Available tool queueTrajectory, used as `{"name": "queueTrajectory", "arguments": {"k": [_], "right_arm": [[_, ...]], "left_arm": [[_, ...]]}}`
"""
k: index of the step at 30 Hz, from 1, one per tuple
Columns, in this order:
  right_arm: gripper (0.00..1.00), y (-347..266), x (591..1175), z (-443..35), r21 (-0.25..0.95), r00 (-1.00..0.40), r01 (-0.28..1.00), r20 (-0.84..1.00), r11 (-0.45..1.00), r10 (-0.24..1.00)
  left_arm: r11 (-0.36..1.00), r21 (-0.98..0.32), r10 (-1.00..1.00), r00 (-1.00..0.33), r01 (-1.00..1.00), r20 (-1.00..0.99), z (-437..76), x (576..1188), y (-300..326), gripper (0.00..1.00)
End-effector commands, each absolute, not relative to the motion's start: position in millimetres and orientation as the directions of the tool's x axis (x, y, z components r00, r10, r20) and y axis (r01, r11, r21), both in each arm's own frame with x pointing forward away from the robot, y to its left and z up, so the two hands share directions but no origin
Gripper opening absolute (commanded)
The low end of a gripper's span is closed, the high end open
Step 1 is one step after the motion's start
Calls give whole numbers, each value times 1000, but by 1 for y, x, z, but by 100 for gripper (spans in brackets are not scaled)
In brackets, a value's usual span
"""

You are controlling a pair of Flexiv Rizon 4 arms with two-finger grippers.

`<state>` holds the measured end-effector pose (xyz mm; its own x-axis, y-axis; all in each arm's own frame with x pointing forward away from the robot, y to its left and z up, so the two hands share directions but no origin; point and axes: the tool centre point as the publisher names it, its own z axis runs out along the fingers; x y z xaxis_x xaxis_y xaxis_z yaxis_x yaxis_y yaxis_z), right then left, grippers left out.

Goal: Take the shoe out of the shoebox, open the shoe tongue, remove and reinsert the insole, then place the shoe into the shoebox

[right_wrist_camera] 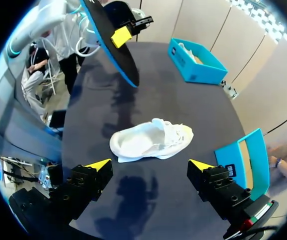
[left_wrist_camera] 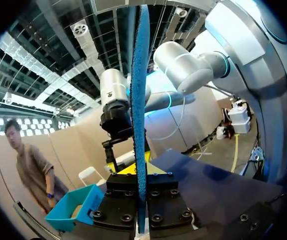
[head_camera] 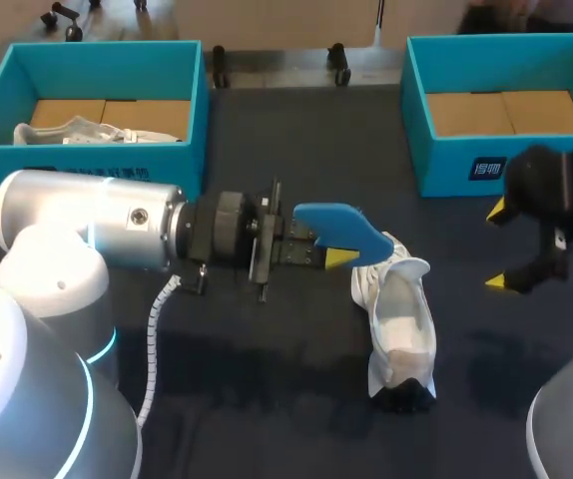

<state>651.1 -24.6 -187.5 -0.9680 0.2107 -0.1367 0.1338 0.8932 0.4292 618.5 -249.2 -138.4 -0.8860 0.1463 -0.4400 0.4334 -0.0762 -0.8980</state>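
A white shoe (head_camera: 401,319) stands upright on the dark table, its opening facing up. In the right wrist view the shoe (right_wrist_camera: 151,141) lies just ahead of my right gripper (right_wrist_camera: 150,165), between its widely open fingers. That gripper (head_camera: 498,247) hovers to the right of the shoe, holding nothing. My left gripper (head_camera: 338,257) is shut on a blue insole (head_camera: 341,230), held in the air just left of the shoe's toe end. In the left wrist view the insole (left_wrist_camera: 139,100) stands edge-on between the fingers. In the right wrist view the insole (right_wrist_camera: 111,45) hangs beyond the shoe.
A teal shoebox (head_camera: 182,165) at the back left holds another white shoe (head_camera: 77,130). A second teal shoebox (head_camera: 466,165) at the back right shows only its cardboard bottom. In the right wrist view, the far box (right_wrist_camera: 203,75) and the near box (right_wrist_camera: 256,160) flank the table.
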Motion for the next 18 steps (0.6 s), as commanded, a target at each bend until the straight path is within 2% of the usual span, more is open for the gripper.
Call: {"name": "queueTrajectory", "arguments": {"k": [1,18], "right_arm": [[100,-22,672,-192,418,-979,129,-93,899,183],[100,-31,663,-234,400,-988,100,-69,911,138]], "left_arm": [[-66,-899,141,-888,433,-438,-139,617,-255,0],[-24,-924,135,-914,383,-382,-151,609,-275,0]]}}
